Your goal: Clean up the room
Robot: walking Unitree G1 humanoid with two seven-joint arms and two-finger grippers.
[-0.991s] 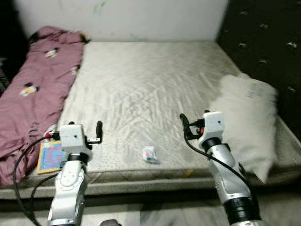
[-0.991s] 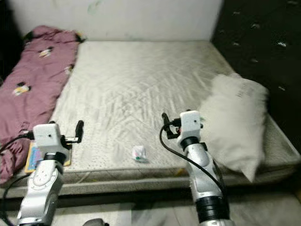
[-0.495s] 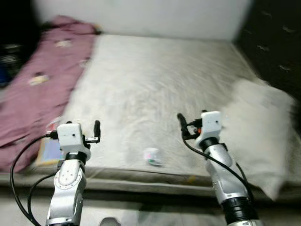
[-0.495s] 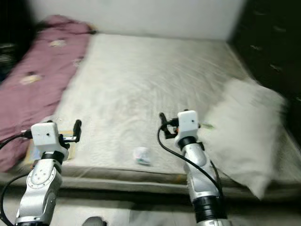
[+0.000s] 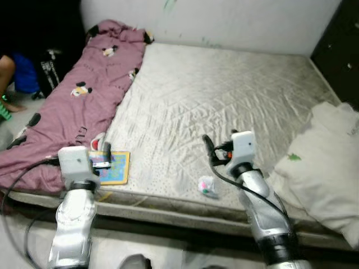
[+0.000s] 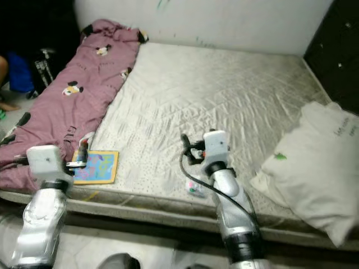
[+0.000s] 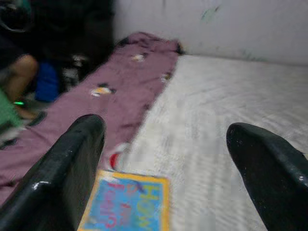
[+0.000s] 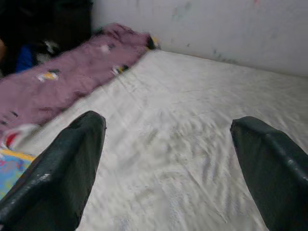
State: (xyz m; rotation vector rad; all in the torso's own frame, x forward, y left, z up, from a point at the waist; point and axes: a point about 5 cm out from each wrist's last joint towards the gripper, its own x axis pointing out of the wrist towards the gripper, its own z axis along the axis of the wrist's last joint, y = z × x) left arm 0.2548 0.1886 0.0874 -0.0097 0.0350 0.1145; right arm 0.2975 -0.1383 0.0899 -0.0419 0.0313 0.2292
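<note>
Bed with a bare quilted mattress point(image 5: 224, 95), seen from its near edge, with both arms raised before it. A pink blanket point(image 5: 84, 106) printed with cartoon figures lies along the left edge of the mattress, from the far left corner down to the near left corner. A colourful picture book point(image 5: 114, 167) lies flat near the near left corner, touching the blanket's hem. A small crumpled wrapper point(image 5: 206, 186), white with pink and green marks, sits close to the near edge, about midway along it. A white pillow point(image 5: 325, 168) rests at the near right corner and overhangs the mattress edge. A dark tufted headboard point(image 5: 342, 50) stands along the right edge.

The left end effector point(image 5: 106, 152) hangs over the near left corner, high above the picture book; in the left wrist view its fingers point(image 7: 72, 168) stand wide apart with nothing between them. The right end effector point(image 5: 208, 147) hangs over the near edge, high above the crumpled wrapper without touching it; its fingers point(image 8: 67, 163) are likewise spread, gripping nothing.

Part of a person point(image 5: 7, 78) shows on the floor beyond the blanket, at the left of the bed.
</note>
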